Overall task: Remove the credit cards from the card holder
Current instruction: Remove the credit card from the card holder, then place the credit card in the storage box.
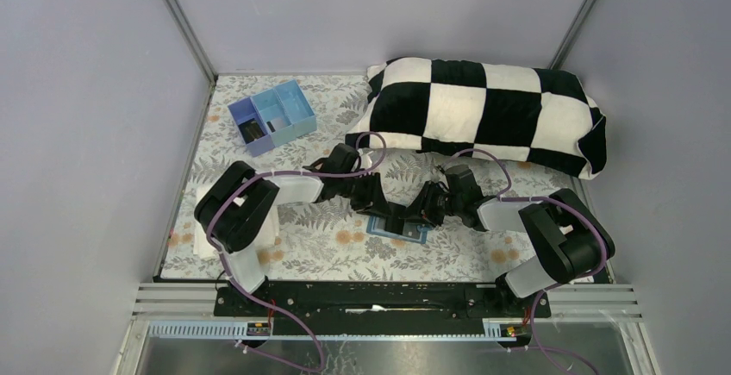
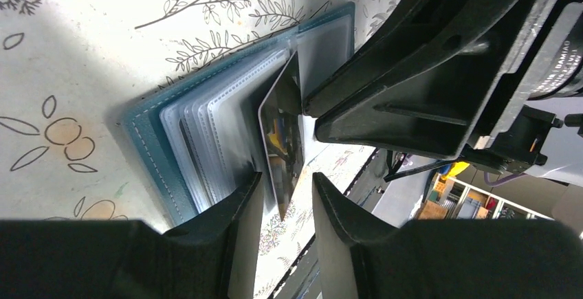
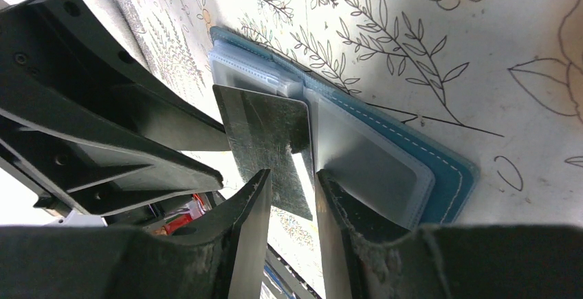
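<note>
The light-blue card holder (image 1: pixel 405 235) lies open on the floral cloth between both arms. Its clear sleeves (image 2: pixel 206 141) are fanned out over the blue cover (image 3: pixel 447 168). One dark credit card (image 2: pixel 282 141) stands up on edge out of the sleeves; its scuffed face (image 3: pixel 265 127) shows in the right wrist view. My left gripper (image 2: pixel 287 175) is open, and the card's lower corner hangs between its fingers with a gap on one side. My right gripper (image 3: pixel 292 174) is open too, straddling the same card, with one finger (image 3: pixel 330 196) over the right-hand sleeve. The two grippers (image 1: pixel 392 217) (image 1: pixel 420 218) nearly touch tip to tip.
A blue-and-purple compartment tray (image 1: pixel 271 116) sits at the back left with dark items in it. A black-and-white checkered pillow (image 1: pixel 491 112) fills the back right. The floral cloth (image 1: pixel 328 254) covers the table, and grey walls close in both sides.
</note>
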Controlling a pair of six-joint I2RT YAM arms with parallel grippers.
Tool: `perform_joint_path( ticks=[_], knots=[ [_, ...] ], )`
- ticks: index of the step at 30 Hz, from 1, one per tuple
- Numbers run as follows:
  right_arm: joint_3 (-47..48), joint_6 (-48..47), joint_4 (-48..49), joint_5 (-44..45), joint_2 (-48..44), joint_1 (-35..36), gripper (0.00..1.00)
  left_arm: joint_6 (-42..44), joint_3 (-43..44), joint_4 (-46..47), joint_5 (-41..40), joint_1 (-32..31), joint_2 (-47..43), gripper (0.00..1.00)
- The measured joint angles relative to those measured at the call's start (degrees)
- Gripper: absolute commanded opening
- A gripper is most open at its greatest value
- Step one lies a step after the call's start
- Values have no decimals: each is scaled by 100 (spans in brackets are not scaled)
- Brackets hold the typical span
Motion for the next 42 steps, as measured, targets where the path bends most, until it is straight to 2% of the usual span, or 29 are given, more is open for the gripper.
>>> perform_joint_path(
  ticks=[5, 11, 12, 17, 24, 30, 34, 38, 42],
  knots=[
    [0, 0, 2, 0, 7, 0, 38, -57, 0, 136, 142, -46, 177, 34],
    [0, 0, 2, 0, 7, 0, 38, -127, 7, 278, 269, -105, 317, 26],
    [0, 0, 2, 0, 7, 0, 38, -146, 22, 302, 304, -111, 365, 24],
    [0, 0, 2, 0, 7, 0, 38, -199, 166, 354, 337, -164, 564, 1],
    [0, -2, 2, 2, 7, 0, 37, -70, 472, -328, 153, -188, 468, 0],
    [0, 13, -4, 13, -7, 0, 42, 651, 1322, -2175, -643, -105, -293, 0],
    [4, -59, -297, 164, -310, 4, 47, 1163, 2109, -3469, -1316, 243, -769, 0],
    [74, -227, -680, 391, -669, 11, 51, 1419, 3060, -4625, -2745, 695, -1088, 0],
    [212, -337, -909, 509, -754, 15, 54, 1574, 3482, -4920, -4293, 1049, -1423, 0]
  ],
)
